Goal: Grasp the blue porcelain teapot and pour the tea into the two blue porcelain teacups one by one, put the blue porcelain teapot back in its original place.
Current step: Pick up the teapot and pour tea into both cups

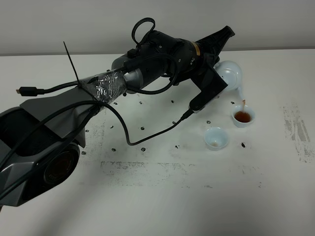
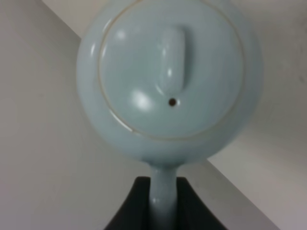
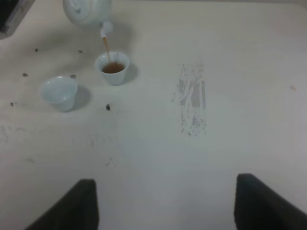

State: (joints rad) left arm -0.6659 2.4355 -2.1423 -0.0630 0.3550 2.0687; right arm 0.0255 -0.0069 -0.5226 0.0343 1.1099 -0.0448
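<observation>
left gripper (image 2: 162,203): clamped (across the middle) | right gripper (image 3: 165,203): jaws apart

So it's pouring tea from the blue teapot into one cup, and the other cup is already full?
No: the other cup is empty, as the exterior high view shows. The blue teapot is pouring into the cup with tea.

A plain white bench (image 1: 162,206) fills the frame, its matte top peppered with small black specks (image 1: 244,145) that lie mostly across the middle and left. Near the right edge a streaky grey scuff mark (image 1: 297,132) runs front to back. A fainter grey smudged band (image 1: 172,169) stretches sideways across the centre, well apart from the scuff. Behind the bench's far edge rises a bare pale grey wall (image 1: 49,24).
</observation>
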